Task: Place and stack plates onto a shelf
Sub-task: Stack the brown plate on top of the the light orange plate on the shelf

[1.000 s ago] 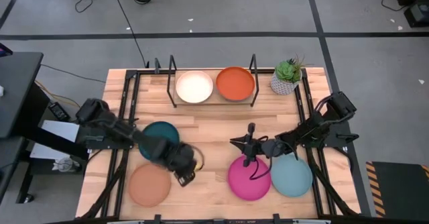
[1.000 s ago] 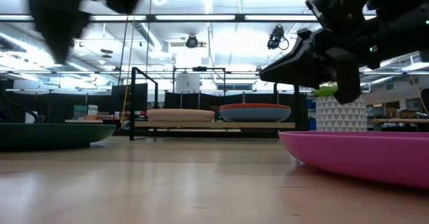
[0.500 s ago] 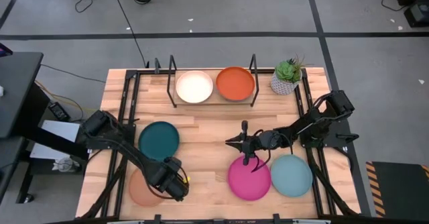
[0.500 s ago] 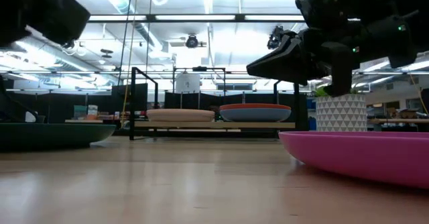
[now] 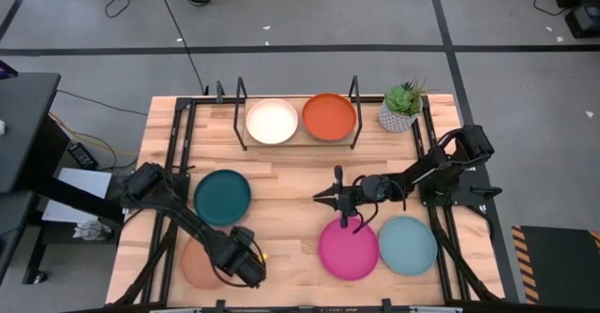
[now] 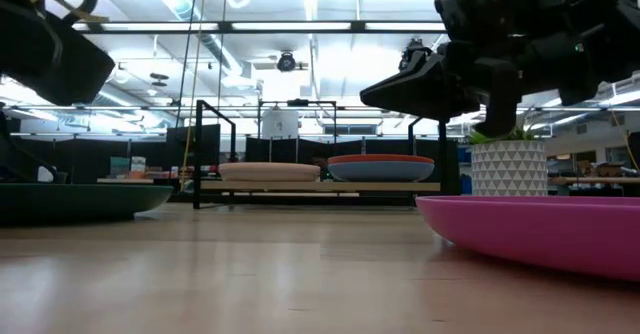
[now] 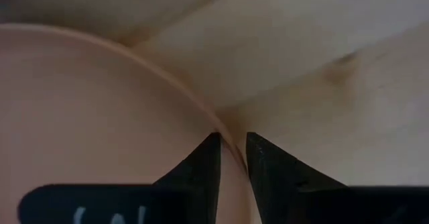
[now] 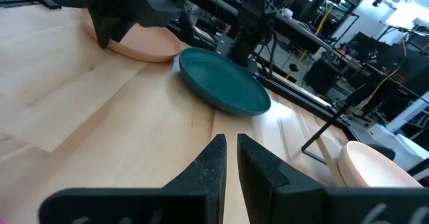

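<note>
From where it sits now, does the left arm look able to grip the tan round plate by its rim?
Probably yes. The left gripper is already down at the tan round plate, its fingers straddling the rim with a narrow gap. Only bare wooden tabletop lies beside that edge.

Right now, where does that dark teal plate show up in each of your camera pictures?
High view: the dark teal plate lies left of centre on the table, in front of the shelf.
Low view: it sits at the far left edge.
Left wrist view: not in it; only the tan plate shows.
Right wrist view: centre, tilted in perspective.
Shared landmark: the cream white plate on the shelf, also in the low view and right wrist view.
</note>
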`<state>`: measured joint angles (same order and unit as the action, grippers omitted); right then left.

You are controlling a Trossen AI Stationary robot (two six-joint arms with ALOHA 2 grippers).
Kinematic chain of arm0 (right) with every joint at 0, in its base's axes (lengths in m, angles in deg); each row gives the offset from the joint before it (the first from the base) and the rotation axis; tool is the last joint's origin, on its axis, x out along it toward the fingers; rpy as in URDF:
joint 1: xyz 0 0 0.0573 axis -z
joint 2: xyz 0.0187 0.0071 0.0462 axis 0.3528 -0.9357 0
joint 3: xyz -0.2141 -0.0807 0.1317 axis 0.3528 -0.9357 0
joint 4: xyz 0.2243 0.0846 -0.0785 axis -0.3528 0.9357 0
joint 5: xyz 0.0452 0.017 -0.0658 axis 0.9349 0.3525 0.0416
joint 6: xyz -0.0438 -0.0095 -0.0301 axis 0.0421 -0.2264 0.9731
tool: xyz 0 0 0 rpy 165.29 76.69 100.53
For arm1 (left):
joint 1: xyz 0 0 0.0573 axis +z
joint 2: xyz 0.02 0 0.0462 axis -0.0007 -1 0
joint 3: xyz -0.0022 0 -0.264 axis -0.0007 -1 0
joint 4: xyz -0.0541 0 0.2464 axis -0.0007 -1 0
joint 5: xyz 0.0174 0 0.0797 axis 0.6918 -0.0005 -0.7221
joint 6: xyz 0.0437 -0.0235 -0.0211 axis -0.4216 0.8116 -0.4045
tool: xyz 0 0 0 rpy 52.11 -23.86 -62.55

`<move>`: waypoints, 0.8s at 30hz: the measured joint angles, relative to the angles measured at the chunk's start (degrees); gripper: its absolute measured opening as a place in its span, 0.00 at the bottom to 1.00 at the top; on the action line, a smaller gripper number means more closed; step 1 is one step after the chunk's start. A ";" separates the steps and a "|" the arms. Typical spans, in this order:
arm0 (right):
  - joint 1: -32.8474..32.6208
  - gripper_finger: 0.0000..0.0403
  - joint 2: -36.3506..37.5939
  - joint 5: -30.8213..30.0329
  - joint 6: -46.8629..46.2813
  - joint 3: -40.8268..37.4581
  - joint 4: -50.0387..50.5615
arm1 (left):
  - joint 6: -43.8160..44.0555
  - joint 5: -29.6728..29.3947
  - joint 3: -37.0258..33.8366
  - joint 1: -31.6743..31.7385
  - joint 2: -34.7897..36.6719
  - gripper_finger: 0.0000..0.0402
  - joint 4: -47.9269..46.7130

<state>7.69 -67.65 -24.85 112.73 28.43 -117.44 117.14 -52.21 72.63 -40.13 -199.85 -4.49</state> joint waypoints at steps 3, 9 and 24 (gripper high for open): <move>0.04 0.11 0.00 0.01 -0.03 0.00 -0.11 | -0.46 0.32 0.00 -0.25 -0.03 0.14 1.76; 0.04 0.11 0.00 0.03 -0.22 0.00 -0.39 | -4.73 1.58 1.33 -0.25 1.55 0.04 5.73; -1.32 0.11 0.00 2.06 -7.87 -0.02 2.03 | -44.02 -19.82 15.07 7.29 5.45 0.04 1.09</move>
<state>6.37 -67.65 -22.79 104.86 28.40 -115.41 73.12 -72.03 87.70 -32.84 -194.39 -3.39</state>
